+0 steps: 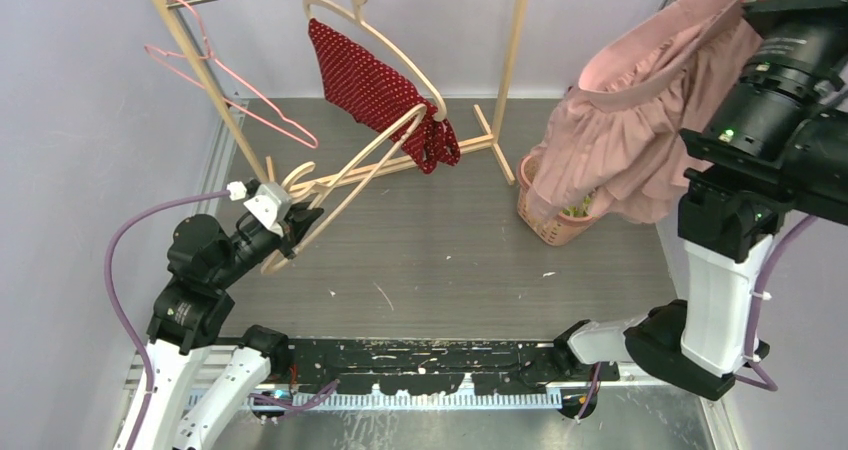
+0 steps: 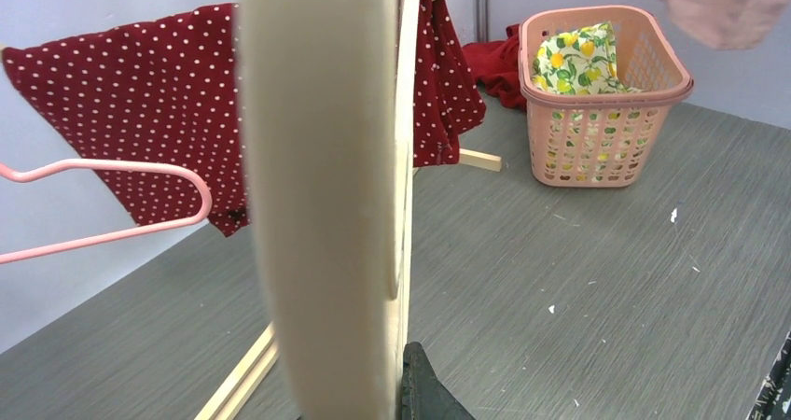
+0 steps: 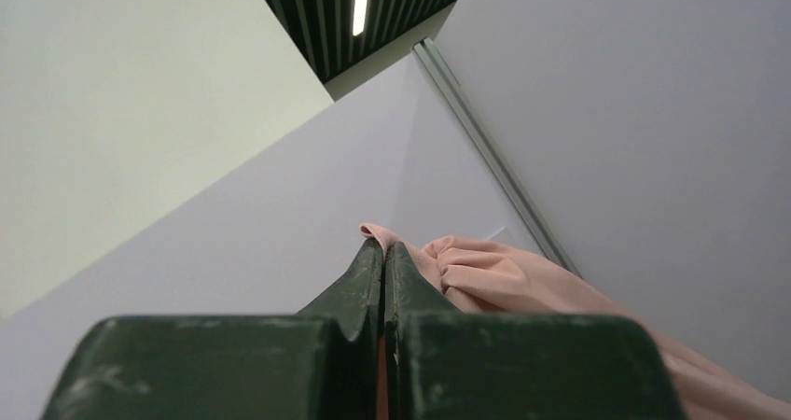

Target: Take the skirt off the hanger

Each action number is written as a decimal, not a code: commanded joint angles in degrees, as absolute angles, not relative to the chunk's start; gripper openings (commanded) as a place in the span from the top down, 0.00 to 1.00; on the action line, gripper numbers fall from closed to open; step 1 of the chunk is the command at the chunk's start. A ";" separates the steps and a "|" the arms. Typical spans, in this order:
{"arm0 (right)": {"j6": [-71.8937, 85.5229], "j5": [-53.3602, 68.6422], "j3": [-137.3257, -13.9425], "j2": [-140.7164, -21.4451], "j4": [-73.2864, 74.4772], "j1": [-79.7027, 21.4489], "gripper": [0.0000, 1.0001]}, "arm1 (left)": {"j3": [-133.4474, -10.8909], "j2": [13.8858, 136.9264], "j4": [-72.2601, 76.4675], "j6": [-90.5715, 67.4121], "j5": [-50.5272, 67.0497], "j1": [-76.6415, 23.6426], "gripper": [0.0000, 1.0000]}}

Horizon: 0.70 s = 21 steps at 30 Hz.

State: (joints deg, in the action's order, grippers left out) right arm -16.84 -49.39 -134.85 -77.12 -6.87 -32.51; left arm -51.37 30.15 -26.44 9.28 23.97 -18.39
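The pink skirt hangs free at the right, over the basket, held up by its waistband. My right gripper is shut on a fold of the skirt; in the top view its jaws are out of the frame past the upper right edge. My left gripper is shut on a bare wooden hanger that slants up toward the rack. In the left wrist view the hanger fills the middle, with one dark finger against it. A corner of the skirt shows at the top right there.
A wooden rack stands at the back with a red dotted garment on a second wooden hanger and an empty pink hanger. A pink basket holding floral cloth sits under the skirt. Grey walls close both sides.
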 commanded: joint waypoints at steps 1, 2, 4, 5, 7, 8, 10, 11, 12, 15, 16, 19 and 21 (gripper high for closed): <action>-18.09 -47.36 -136.58 -78.23 -10.91 -32.43 0.98 | -51.65 29.88 -22.50 9.93 23.82 -18.92 1.00; -18.49 -47.45 -136.44 -78.42 -11.38 -32.43 0.98 | -51.66 29.88 -22.53 10.01 23.82 -18.98 1.00; -19.28 -47.90 -137.08 -79.28 -11.60 -32.38 0.98 | -51.96 30.02 -22.58 10.02 23.83 -19.01 1.00; -19.69 -48.14 -137.52 -79.75 -11.34 -32.43 0.98 | -52.03 30.05 -22.59 10.02 23.82 -19.01 1.00; -20.59 -48.52 -137.90 -80.72 -11.20 -32.38 0.98 | -52.15 30.21 -22.60 10.09 23.82 -19.10 1.00; -20.98 -48.66 -137.96 -81.07 -11.24 -32.40 0.98 | -52.14 30.30 -22.67 10.10 23.72 -19.03 1.00; -21.98 -48.84 -137.90 -81.93 -11.38 -32.43 0.99 | -52.31 30.48 -22.68 10.18 23.73 -19.09 1.00; -22.82 -49.00 -137.90 -82.42 -11.72 -32.43 0.99 | -52.34 30.63 -22.68 10.19 23.73 -19.07 1.00; -23.83 -49.12 -137.88 -83.09 -12.22 -32.42 0.99 | -52.38 30.69 -22.75 10.20 23.66 -19.09 1.00; -26.62 -49.74 -138.48 -84.97 -12.80 -32.42 0.98 | -52.48 30.93 -22.85 10.33 23.61 -19.00 1.00; -27.62 -49.96 -138.45 -85.47 -13.07 -32.34 0.98 | -52.52 31.06 -22.96 10.29 23.57 -19.02 1.00; -28.81 -50.29 -138.68 -87.04 -13.01 -31.27 0.98 | -52.58 31.37 -23.08 10.28 23.47 -19.06 1.00; -28.73 -50.42 -138.60 -87.78 -12.37 -29.80 0.99 | -52.56 31.53 -23.03 10.28 23.42 -19.02 1.00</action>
